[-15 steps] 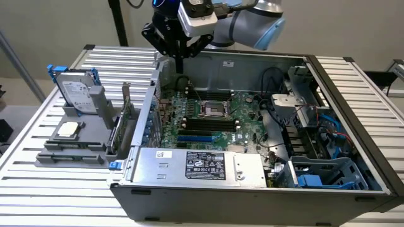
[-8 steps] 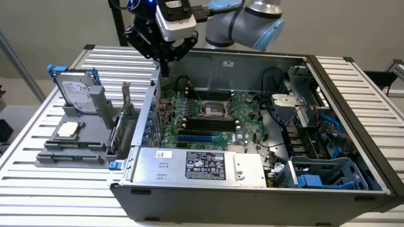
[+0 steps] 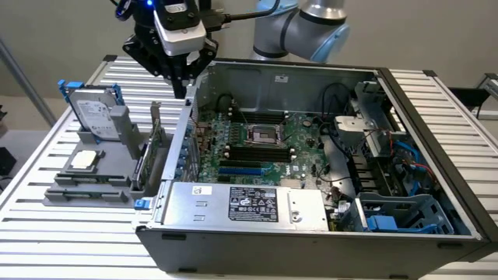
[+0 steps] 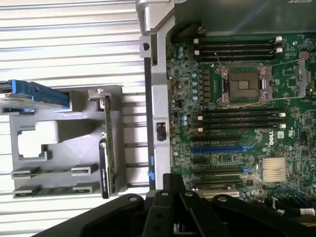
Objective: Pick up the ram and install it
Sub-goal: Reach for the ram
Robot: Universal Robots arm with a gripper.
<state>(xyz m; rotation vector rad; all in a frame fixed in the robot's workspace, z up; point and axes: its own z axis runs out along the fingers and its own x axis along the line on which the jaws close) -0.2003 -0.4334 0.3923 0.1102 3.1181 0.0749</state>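
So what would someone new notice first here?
The open case with its green motherboard exposed spans the middle. The shut gripper hangs above the case's rim toward the exterior view's left. Beside the case there, a grey holder carries the ram and a hard drive.

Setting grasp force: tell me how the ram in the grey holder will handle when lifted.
The ram looks thin and flat, so it is probably stiff and light. It appears to stand on edge in a narrow slot of the grey holder, so it may bind if pulled crooked. It is a bare green board and likely fragile if squeezed.
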